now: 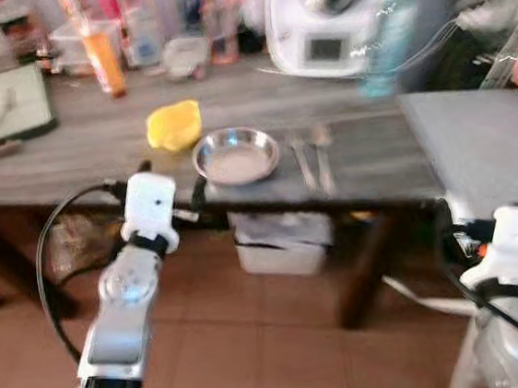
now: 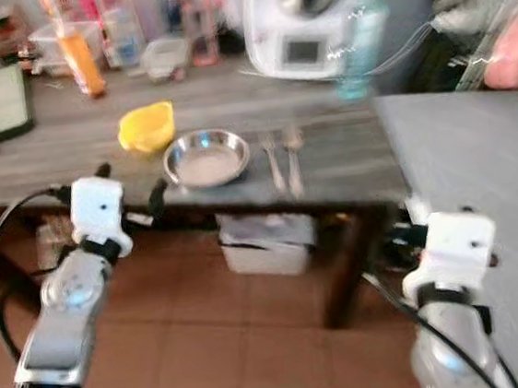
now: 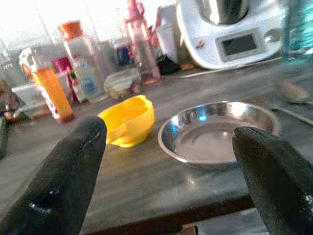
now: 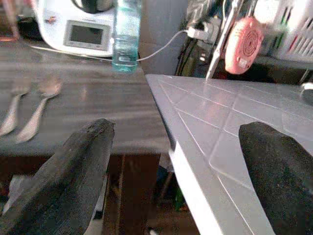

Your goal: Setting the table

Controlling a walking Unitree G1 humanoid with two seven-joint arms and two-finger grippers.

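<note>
- Arms first: left gripper (image 3: 166, 166) sits just short of the desk (image 1: 69, 154) front edge, fingers (image 3: 63, 181) wide apart, nothing between them; it lines up between the yellow bowl and the metal plate.
- Right gripper (image 4: 171, 171) hangs near the grey tabletop (image 1: 495, 151) on the right, fingers also spread and empty; idle for this step, by the look of it.
- Metal plate (image 1: 235, 155) lies close to the desk's near edge, upright, empty, shallow rim.
- Yellow bowl (image 1: 175, 126) is just beside the plate on its left, slightly farther back, tilted; apart from the plate as far as the left wrist view shows.
- Two pieces of cutlery (image 1: 311, 156), spoon or fork, lie side by side just right of the plate, handles toward the robot.
- Step in hand, my guess: reach for the plate or bowl to place a setting.
- To do it well: stop walking first, since the head views are blurred; pick one target and center it between the fingers.
- Plate rim is thin and slick, so pinch the near rim from above, not the flat.
- Far back: white kitchen appliance (image 1: 324, 20), blue-green bottle (image 1: 386, 37), orange bottle (image 1: 103, 57), clutter; keep clear of them.
</note>
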